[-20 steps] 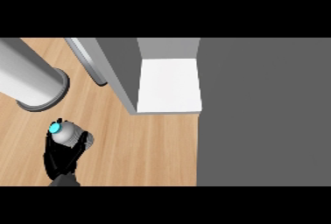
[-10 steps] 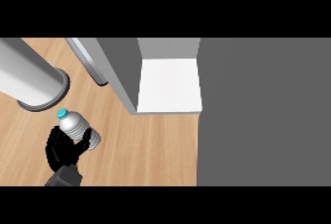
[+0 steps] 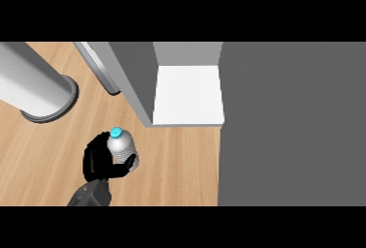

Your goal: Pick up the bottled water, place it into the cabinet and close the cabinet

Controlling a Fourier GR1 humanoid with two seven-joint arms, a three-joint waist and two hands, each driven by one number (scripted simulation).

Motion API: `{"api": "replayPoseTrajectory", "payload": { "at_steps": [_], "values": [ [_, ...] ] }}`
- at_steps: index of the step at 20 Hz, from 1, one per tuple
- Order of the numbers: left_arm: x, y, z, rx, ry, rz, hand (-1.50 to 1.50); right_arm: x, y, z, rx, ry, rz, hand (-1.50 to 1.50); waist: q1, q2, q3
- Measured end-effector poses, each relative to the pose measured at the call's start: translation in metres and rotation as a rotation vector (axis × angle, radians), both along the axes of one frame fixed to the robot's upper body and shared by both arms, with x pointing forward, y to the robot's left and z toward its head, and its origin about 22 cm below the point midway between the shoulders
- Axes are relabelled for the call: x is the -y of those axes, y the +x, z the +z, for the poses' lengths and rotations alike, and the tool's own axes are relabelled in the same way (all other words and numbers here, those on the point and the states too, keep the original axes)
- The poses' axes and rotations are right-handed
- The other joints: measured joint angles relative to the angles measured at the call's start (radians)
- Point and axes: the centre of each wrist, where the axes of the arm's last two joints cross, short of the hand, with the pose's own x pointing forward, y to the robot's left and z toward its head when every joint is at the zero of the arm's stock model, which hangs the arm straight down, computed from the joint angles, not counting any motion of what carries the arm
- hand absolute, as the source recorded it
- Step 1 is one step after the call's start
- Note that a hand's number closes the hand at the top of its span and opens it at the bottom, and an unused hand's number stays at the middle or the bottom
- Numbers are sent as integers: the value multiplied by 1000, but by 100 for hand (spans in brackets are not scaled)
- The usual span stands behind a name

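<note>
Fingers [image 3: 113, 170] curled round the bottled water [image 3: 121, 147], black hand [image 3: 99, 162] gripping it from the left and near side. Blue cap points away, leaning slightly left. Bottle sits over the wooden worktop [image 3: 172, 164], just near of the open cabinet [image 3: 187, 94]: white shelf exposed, door swung out at far left. Grey cylinder [image 3: 36, 92] further left.

Bottled water [image 3: 121, 147] upright in curled black hand [image 3: 99, 162]; open white-floored cabinet [image 3: 187, 97] just beyond
</note>
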Motion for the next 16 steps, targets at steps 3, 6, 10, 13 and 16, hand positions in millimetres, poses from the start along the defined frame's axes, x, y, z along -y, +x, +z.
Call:
{"api": "replayPoseTrajectory", "payload": {
  "at_steps": [3, 6, 10, 13, 16],
  "values": [
    [10, 5, 9, 20, 0, -64, 150, 0, 0, 0, 3, 0, -8, -150, 7, -2, 1],
    [21, 12, 25, 56, 18, -103, 150, 1, 1, 1, 6, -6, -11, -150, 11, -3, 1],
    [40, 16, 47, 83, 37, -174, 150, 1, 3, 0, 21, 2, -14, -150, 15, -5, 1],
    [59, 16, 71, 108, 39, -220, 150, 0, 6, 0, 26, 4, -12, -150, 20, -6, 1],
    [76, 17, 100, 142, 43, -251, 150, -1, 7, -1, 27, 14, -4, -150, 17, -5, 1]
  ]
}}
